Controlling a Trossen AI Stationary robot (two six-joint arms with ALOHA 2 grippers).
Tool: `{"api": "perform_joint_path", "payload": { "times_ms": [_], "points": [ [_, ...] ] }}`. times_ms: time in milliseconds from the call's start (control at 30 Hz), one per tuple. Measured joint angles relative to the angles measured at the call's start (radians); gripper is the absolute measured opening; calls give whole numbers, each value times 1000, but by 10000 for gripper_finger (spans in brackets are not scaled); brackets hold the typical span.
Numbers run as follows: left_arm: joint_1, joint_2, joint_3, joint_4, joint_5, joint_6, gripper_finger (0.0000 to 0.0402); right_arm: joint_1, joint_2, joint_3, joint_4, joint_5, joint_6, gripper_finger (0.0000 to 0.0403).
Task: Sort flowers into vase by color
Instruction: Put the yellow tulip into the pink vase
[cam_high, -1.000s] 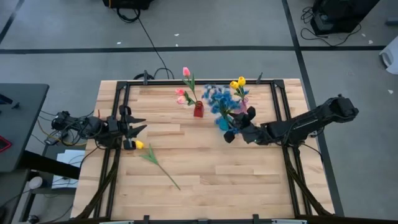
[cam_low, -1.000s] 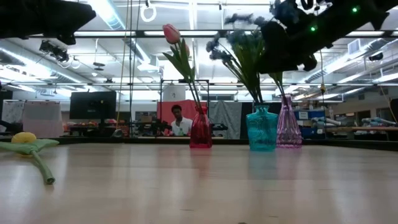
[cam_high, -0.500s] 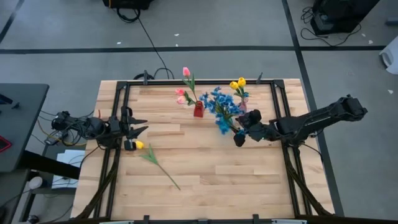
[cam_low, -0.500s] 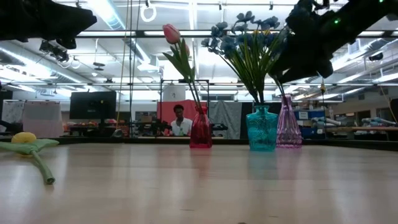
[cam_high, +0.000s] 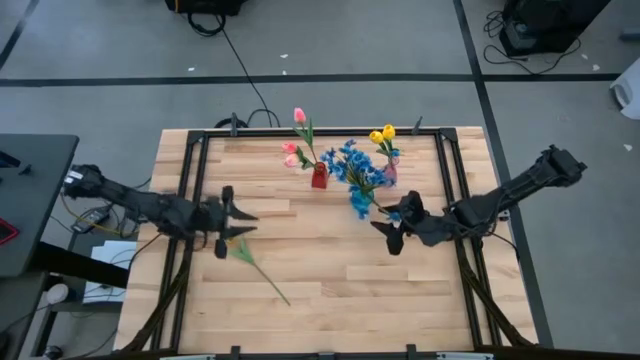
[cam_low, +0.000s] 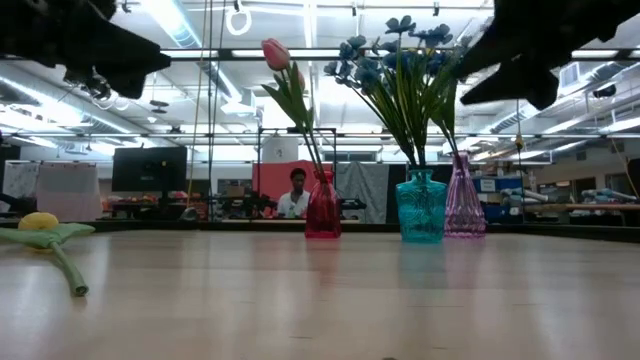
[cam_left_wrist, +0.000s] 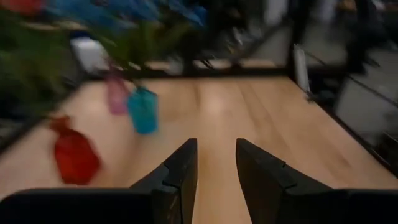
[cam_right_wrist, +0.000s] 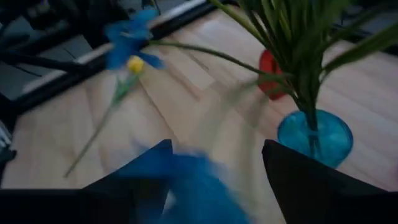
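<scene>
A yellow tulip lies flat on the table at the near left, its stem running toward the near edge. My left gripper hovers open above its head, nothing between the fingers. A red vase holds pink tulips. A teal vase holds blue sprays. A pink vase holds yellow tulips. My right gripper is open just near-right of the teal vase. In the right wrist view a blurred blue blossom shows between its fingers. My right gripper stands open beside the blue sprays. A blurred blue blossom lies low between its fingers, and I cannot tell whether it touches them. My left gripper touches nothing.
A black metal frame runs along the table's left, far and right sides. The three vases stand close together at the far middle. Bare wood fills the near half. A person sits in the room behind the table.
My right gripper has drawn back from the teal vase toward the near edge and rolled. The blue spray, blurred and swaying a second ago, now stands still in the teal vase. My left gripper has reached toward the table's middle, over the lying yellow tulip's head, and has turned.
</scene>
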Motion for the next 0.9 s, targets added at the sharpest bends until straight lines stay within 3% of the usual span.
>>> {"api": "perform_joint_path", "payload": {
  "times_ms": [233,500,900],
  "points": [
    [-25,282,84,-36,297,-67,115,94,75,0,164,56,0,248],
    [-85,428,200,-315,292,-108,115,161,219,0,338,66,0,247],
    [-114,549,227,-470,276,-105,115,184,397,0,486,116,-2,247]
  ]
}}
